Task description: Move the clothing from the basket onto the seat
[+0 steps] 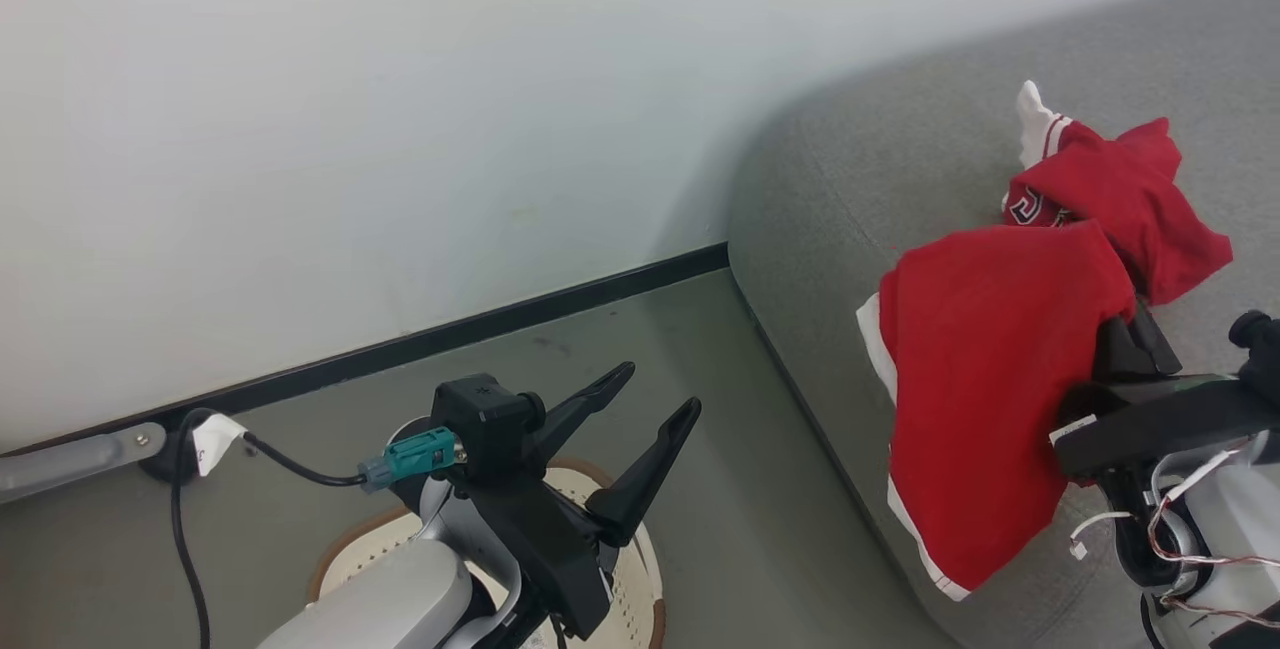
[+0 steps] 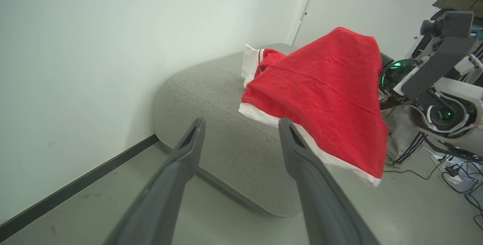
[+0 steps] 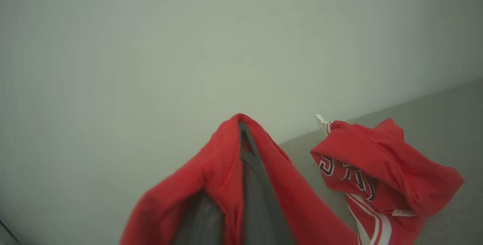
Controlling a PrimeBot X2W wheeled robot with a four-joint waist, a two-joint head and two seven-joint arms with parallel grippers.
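On your left, the left hand [image 1: 655,391] is spread wide above the basket [image 1: 345,539], which sits on the floor [image 1: 760,529] just beside the seat [image 1: 850,189]. The grey seat stands against the wall. At its front edge a red garment [image 1: 980,379] with a white hem drapes over the right hand [image 3: 244,135], whose fingers are pressed together with the cloth wrapped around them. Further right, a second red garment [image 1: 1130,189] lies crumpled on the seat.
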